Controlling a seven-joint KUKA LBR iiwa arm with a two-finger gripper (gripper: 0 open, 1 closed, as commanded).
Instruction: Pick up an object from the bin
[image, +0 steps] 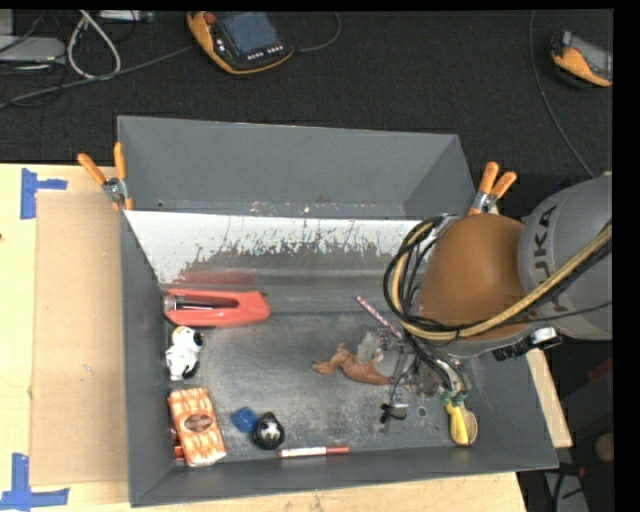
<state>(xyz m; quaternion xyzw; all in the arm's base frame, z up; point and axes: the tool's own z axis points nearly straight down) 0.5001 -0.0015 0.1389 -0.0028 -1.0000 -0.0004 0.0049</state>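
1. The arm (565, 255) reaches in from the right, bent down over the right side of the bin (290, 265).
2. The end effector (400, 398) sits low, just beside a brown lizard-like toy (350, 367) (open or closed, I cannot tell).
3. The arm's housing reads "UKA".

Grey bin (290, 180), flecked dark along its back wall. There's a red-orange stapler (215, 307), a black-and-white patched toy (183, 352), an orange packet (197, 425) with a pale print. Blue block (243, 419), black ball (268, 432), red-and-white stick (313, 452), brown figure (350, 366), yellow piece (461, 424), pink-striped straw (375, 312).
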